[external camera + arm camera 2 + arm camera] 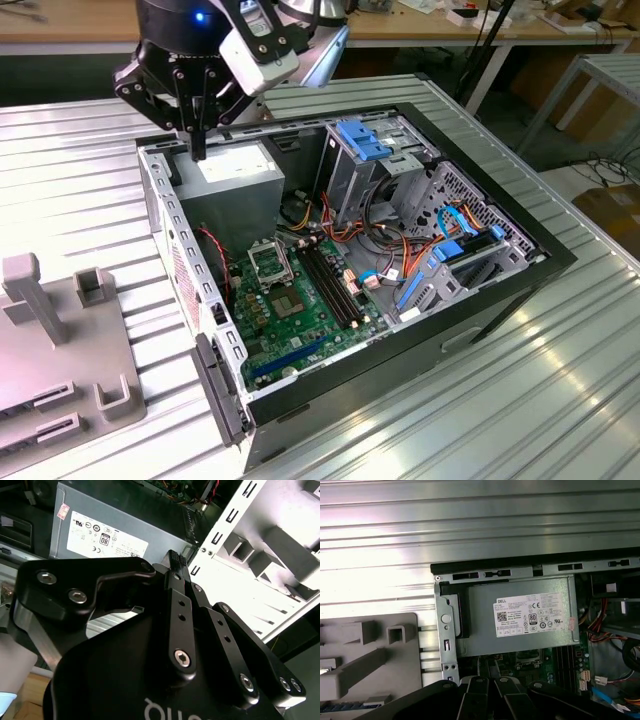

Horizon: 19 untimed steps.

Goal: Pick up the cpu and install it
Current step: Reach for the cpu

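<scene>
The cpu [268, 262] is a small flat square with a black border and a dull grey centre. It lies on the green motherboard [300, 325] inside the open computer case, just in front of the grey power-supply box [232, 172]. Part of the cpu [530, 656] also peeks out past that box's edge in the first wrist view. My gripper [197, 150] hangs above the case's back corner, over the power-supply box and well apart from the cpu. Its fingertips [175, 560] are pressed together, shut, and I see nothing between them.
The case's metal wall [180, 235] stands between the motherboard and a grey fixture block [60, 340] on the ribbed metal table [480, 400]. Long black memory slots [330, 275], coloured cables [395, 250] and a drive cage with blue clips [362, 140] crowd the case's other side.
</scene>
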Tool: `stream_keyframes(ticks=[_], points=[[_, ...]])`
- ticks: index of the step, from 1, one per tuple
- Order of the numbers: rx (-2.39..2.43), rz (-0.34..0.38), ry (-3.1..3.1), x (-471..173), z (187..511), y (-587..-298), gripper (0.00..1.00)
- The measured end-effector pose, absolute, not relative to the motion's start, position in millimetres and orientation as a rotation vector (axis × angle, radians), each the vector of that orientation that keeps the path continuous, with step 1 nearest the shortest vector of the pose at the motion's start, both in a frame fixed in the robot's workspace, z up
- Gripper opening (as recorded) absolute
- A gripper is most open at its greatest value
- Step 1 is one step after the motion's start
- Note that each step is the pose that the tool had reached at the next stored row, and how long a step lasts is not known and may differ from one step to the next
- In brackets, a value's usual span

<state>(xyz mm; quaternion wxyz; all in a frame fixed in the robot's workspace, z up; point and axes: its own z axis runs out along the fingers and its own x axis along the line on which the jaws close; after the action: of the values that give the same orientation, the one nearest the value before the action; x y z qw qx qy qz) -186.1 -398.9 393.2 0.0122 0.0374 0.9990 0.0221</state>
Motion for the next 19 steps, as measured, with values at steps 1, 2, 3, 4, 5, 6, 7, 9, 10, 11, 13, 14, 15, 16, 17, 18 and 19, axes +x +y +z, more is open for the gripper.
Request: stream_keyframes(ticks=[1,2,3,4,5,6,7,9,10,11,13,14,15,16,17,18,19], points=[[0.117,0.069,3.114,-186,393,-399,0.11],[0.117,0.069,3.114,-187,393,-399,0.11],[0.117,0.069,3.114,-187,393,-399,0.11],[0.117,0.069,3.114,-187,393,-399,0.11],[0.117,0.069,3.114,-188,393,-399,0.11],[0.117,0.069,3.114,-188,393,-399,0.11],[0.117,0.069,3.114,-188,393,-399,0.11],[0.117,0.069,3.114,-188,393,-399,0.11],[0.117,0.069,3.114,-188,393,-399,0.11],[0.117,0.069,3.114,-189,393,-399,0.11],[0.117,0.069,3.114,-189,393,-399,0.11],[0.117,0.069,3.114,-190,393,-399,0.11],[0.117,0.069,3.114,-191,393,-399,0.11],[0.117,0.069,3.114,-192,393,-399,0.11],[0.117,0.069,3.114,-193,393,-399,0.11],[0.117,0.069,3.114,-194,393,-399,0.11],[0.117,0.069,3.114,-197,393,-399,0.11]])
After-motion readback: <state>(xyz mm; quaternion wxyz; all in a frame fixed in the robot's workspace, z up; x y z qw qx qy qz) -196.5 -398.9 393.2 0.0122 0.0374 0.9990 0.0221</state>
